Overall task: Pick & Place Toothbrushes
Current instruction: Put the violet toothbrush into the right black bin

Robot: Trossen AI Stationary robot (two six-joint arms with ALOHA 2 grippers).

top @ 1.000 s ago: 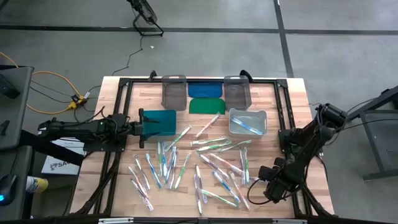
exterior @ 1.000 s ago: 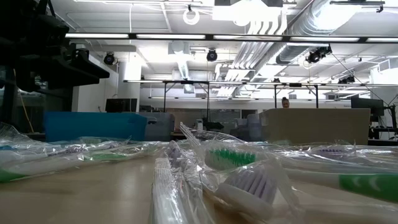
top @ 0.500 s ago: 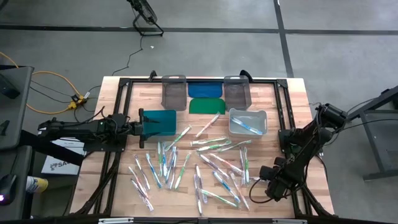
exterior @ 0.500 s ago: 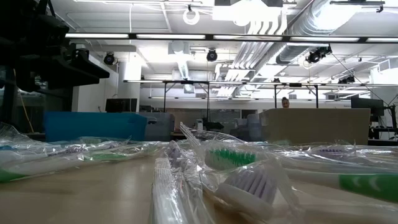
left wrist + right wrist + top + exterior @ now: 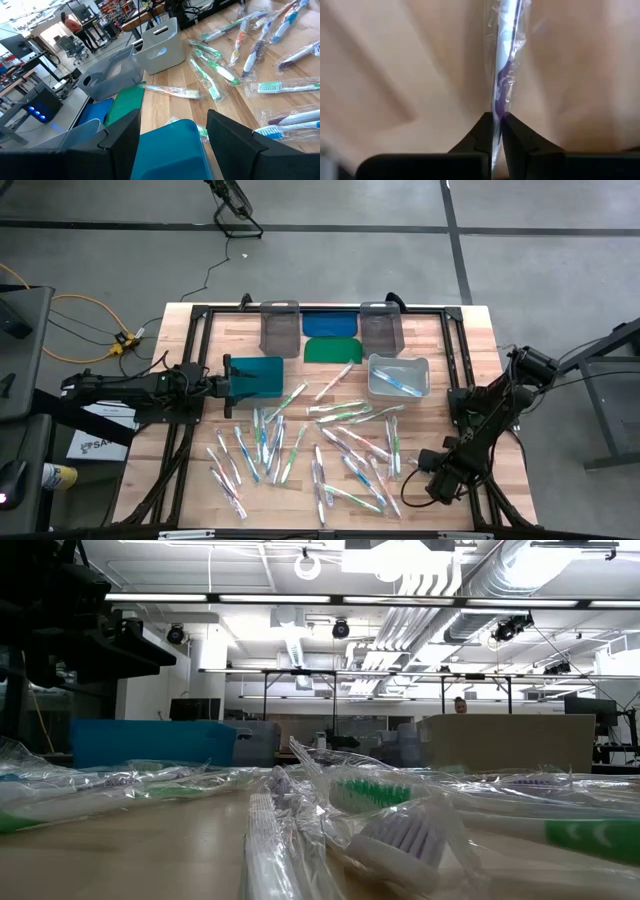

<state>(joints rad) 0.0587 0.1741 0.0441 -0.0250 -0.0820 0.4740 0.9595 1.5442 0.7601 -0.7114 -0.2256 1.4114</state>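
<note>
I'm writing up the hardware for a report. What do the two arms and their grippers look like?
Both arms are dark, almost black, jointed links. The left arm lies long and slim, and its gripper has two broad, flat, angular black fingers. The right arm looks bulkier at its joints, and its gripper has narrow black fingertips tapering to points. No markings are legible.

A wooden desk (image 5: pixel 455 340) stands on a grey concrete floor (image 5: pixel 330 265). Behind the desk, pale ducts (image 5: pixel 440 600) and strip lights (image 5: pixel 290 599) line the ceiling.
</note>
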